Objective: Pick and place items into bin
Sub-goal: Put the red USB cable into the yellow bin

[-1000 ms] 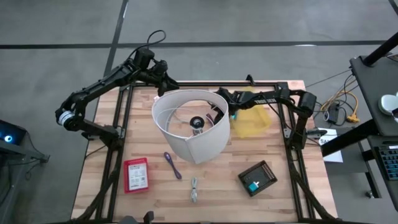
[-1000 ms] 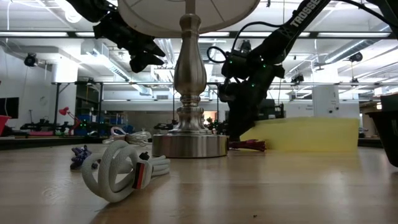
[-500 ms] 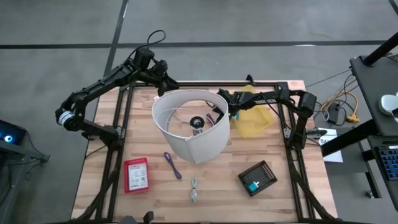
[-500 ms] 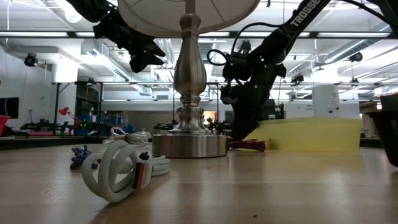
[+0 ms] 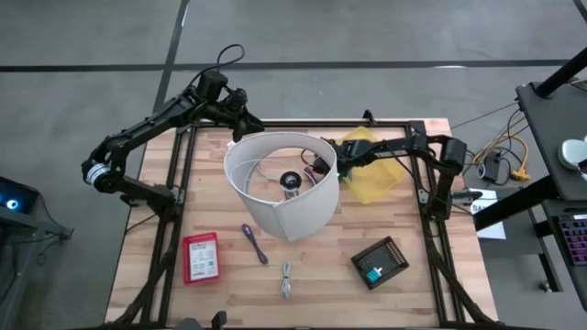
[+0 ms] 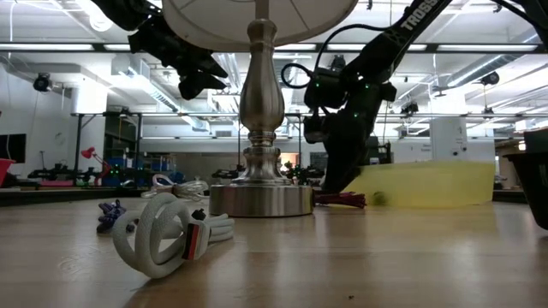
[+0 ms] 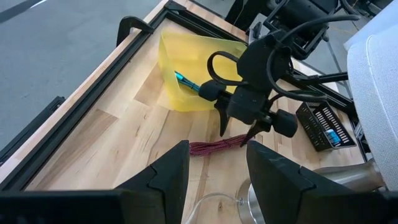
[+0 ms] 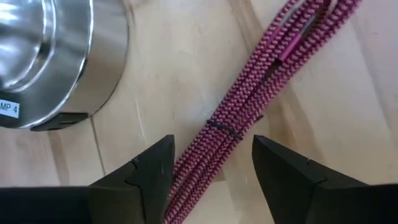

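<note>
Bundled red braided cord (image 8: 249, 106) on the table between the right gripper's (image 8: 211, 165) part-open, empty jaws.

Right tool (image 8: 211, 168) low over the table, fingers spread; left tool (image 7: 214, 171) raised, fingers likewise parted.

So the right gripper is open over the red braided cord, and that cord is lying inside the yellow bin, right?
Not quite. The right gripper is open over the red cord, but the cord lies on the bare wooden table, outside the yellow bin, between it and the lamp base. The left wrist view shows this best.
</note>
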Controlling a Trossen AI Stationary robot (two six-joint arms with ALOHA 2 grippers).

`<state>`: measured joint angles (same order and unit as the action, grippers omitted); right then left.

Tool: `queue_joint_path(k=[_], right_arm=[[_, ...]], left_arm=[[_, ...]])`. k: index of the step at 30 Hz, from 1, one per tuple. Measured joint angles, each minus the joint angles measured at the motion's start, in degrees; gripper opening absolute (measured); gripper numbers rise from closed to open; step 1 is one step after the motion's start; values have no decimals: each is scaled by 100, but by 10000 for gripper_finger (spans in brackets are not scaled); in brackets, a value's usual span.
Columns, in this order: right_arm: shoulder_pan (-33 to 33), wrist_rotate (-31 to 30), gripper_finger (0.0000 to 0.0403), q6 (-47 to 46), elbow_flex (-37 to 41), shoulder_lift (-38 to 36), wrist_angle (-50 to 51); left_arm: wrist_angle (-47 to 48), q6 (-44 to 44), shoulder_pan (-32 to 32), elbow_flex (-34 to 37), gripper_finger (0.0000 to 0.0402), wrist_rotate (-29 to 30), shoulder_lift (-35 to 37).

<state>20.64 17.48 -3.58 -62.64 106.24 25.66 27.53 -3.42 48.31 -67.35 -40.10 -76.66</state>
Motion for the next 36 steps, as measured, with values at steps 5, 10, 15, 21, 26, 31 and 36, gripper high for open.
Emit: queue_joint_path(k=[5, 10, 15, 21, 26, 31, 36], right_arm=[[-16, 57, 201, 17, -99, -202, 68], [-132, 66, 201, 411, -190, -377, -86], [-140, -139, 201, 449, -170, -301, -381], [-156, -549, 201, 526, -102, -296, -380], [-203, -548, 201, 806, 52, -298, -350], [-251, -547, 201, 724, 223, -298, -351], [-329, -549, 201, 701, 398, -298, -353]], left_arm=[[-1, 0, 0, -7, 144, 0, 0], [3, 0, 0, 0, 144, -2, 0], [0, 0, 0, 2, 144, -1, 0], [-4, 0, 0, -6, 144, 0, 0], [4, 0, 0, 3, 144, 0, 0], [-3, 0, 0, 0, 144, 0, 0], [4, 0, 0, 7, 144, 0, 0]])
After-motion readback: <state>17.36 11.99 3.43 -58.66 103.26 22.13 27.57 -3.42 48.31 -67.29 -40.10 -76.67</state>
